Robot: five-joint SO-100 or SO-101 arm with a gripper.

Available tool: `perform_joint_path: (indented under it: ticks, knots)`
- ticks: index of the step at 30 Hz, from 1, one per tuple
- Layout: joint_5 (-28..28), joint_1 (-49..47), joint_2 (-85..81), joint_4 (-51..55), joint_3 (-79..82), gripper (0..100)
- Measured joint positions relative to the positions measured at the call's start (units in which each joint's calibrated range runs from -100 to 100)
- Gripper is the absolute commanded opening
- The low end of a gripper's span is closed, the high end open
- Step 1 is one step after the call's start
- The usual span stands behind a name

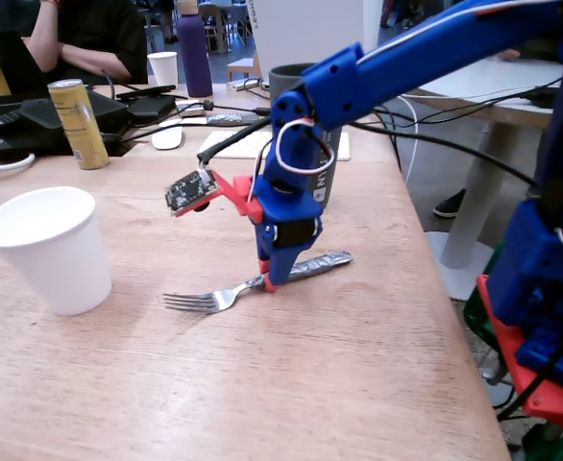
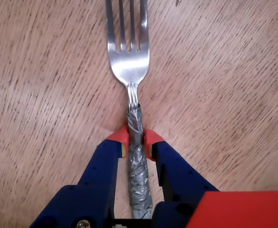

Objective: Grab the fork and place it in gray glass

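Observation:
The fork (image 1: 205, 300) lies flat on the wooden table, tines to the left in the fixed view, its foil-wrapped handle (image 1: 322, 263) to the right. My blue gripper (image 1: 267, 279) points straight down onto the handle just behind the neck. In the wrist view the two red-tipped fingers (image 2: 118, 137) press against both sides of the foil handle, so my gripper (image 2: 135, 138) is shut on the fork (image 2: 128, 61). The gray glass (image 1: 287, 77) stands behind the arm, mostly hidden by it; part of its white print shows by the wrist.
A white paper cup (image 1: 51, 246) stands at the left. Further back are a yellow can (image 1: 78, 123), a white mouse (image 1: 167, 137), a small paper cup (image 1: 163, 67), a purple bottle (image 1: 195, 53) and black cables. The table's right edge (image 1: 435, 288) is close to the arm.

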Motion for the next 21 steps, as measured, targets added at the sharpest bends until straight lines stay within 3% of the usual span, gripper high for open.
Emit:
perform_joint_path:
  ticks: [3, 9, 18, 21]
  knots:
    - [-0.24, 0.19, -5.62, 1.49, 1.62, 0]
    - [-0.24, 0.19, -26.29, 17.47, 2.71, 0]
    - [-0.29, 0.09, -54.47, 17.64, 2.80, 0]
    - [-0.54, 1.88, -58.37, 12.09, 2.80, 0]
